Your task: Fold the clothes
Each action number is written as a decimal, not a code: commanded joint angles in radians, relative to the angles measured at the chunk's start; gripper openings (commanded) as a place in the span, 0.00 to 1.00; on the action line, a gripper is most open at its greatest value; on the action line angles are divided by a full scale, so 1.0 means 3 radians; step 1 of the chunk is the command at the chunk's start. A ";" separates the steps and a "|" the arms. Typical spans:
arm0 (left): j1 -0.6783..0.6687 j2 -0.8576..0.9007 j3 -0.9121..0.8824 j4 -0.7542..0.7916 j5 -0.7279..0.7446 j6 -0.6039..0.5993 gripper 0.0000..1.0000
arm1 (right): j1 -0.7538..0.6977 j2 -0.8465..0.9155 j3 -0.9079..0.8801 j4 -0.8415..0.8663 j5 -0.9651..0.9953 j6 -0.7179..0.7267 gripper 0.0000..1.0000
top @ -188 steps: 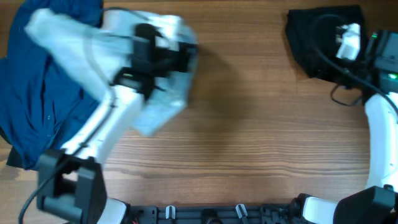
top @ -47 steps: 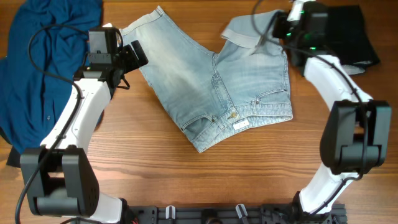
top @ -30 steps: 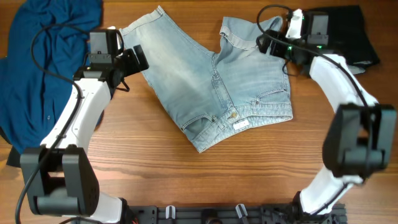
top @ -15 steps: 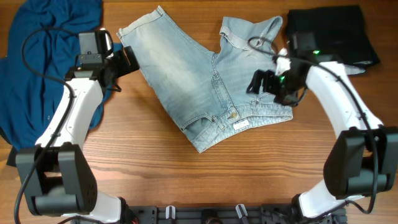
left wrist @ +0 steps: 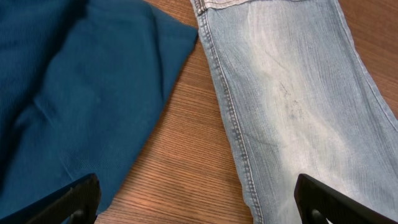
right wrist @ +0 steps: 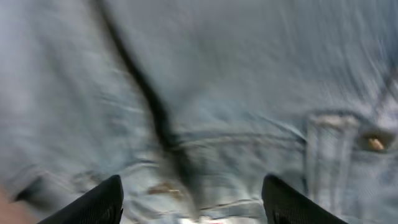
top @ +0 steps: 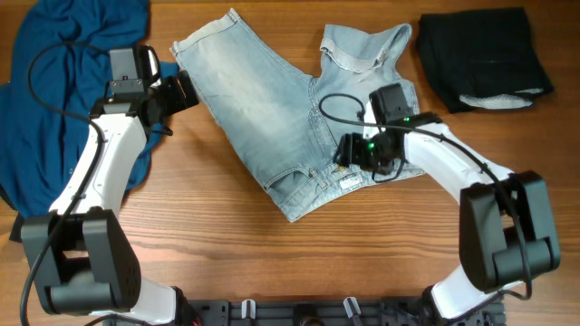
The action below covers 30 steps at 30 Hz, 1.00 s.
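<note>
While pale-blue washed denim pants [top: 290, 118] lie flat on the wooden surface [top: 227, 244], left hand [top: 186, 88] and right hand [top: 343, 149] hover, fingers apart, ready to grasp.

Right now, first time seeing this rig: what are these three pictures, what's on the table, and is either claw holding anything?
Two white robot arms work at a wooden table, each ending in a two-finger claw. The wide picture looks straight down from above. The other two come from a small camera on each wrist, so the dark tips at their lower corners are that arm's own fingers. On the table lie pale-blue denim pants, spread flat, a dark blue garment crumpled at the left, and a black garment in the overhead view's top right. The left gripper hangs open by one pant leg's hem, next to the blue garment. The right gripper is over the waistband area, jaws apart. Its picture is blurred, but nothing looks gripped, so neither claw appears to hold anything.
</note>
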 commanded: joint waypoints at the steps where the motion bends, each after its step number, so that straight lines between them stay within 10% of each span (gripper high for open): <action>1: 0.0013 0.0038 -0.0009 -0.0023 0.0024 0.0072 1.00 | -0.0062 0.0148 -0.0125 -0.0020 0.0562 0.0383 0.72; 17: 0.0017 0.0047 -0.0010 -0.0123 0.0017 0.0080 1.00 | -0.1740 0.0118 0.0258 -0.0631 0.0000 -0.0094 0.80; 30: -0.0139 0.0697 -0.0009 -0.0167 0.0978 -0.0109 1.00 | -0.1475 -0.0893 0.0926 -0.0946 -0.0150 -0.0231 0.80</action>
